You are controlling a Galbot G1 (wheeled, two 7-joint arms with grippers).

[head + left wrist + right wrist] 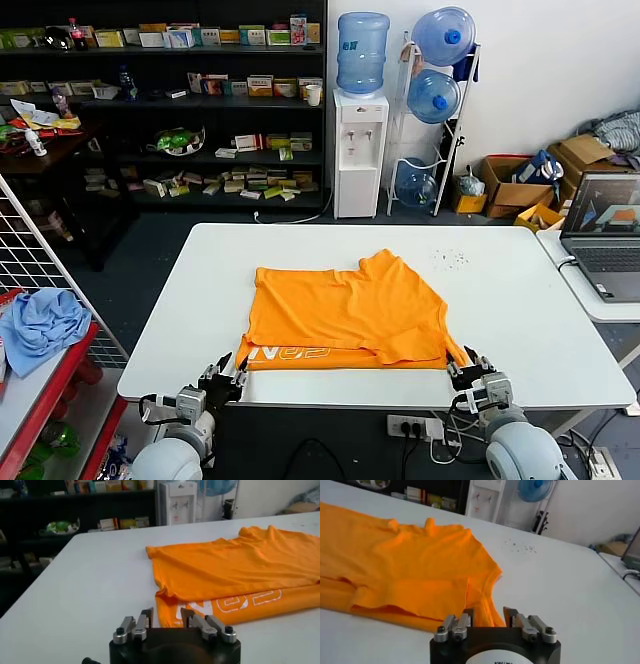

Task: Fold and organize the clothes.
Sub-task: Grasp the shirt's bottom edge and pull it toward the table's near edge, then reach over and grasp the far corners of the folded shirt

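The orange T-shirt [350,310] lies flat on the white table [500,300], folded over itself. A strip with white lettering [290,354] shows along its near edge. My left gripper [222,380] sits at the table's near edge by the shirt's near left corner. Its fingers are open, and in the left wrist view the lettered hem [235,602] lies just beyond and between them [167,615]. My right gripper [470,372] is at the near right corner, also open, and a point of orange fabric [492,612] lies loose between its fingers [489,614].
A laptop [605,230] stands on a second table to the right. On the left, a light blue cloth [40,325] rests on a red rack. A power strip [415,428] hangs below the table's near edge. Small specks [448,258] dot the far right tabletop.
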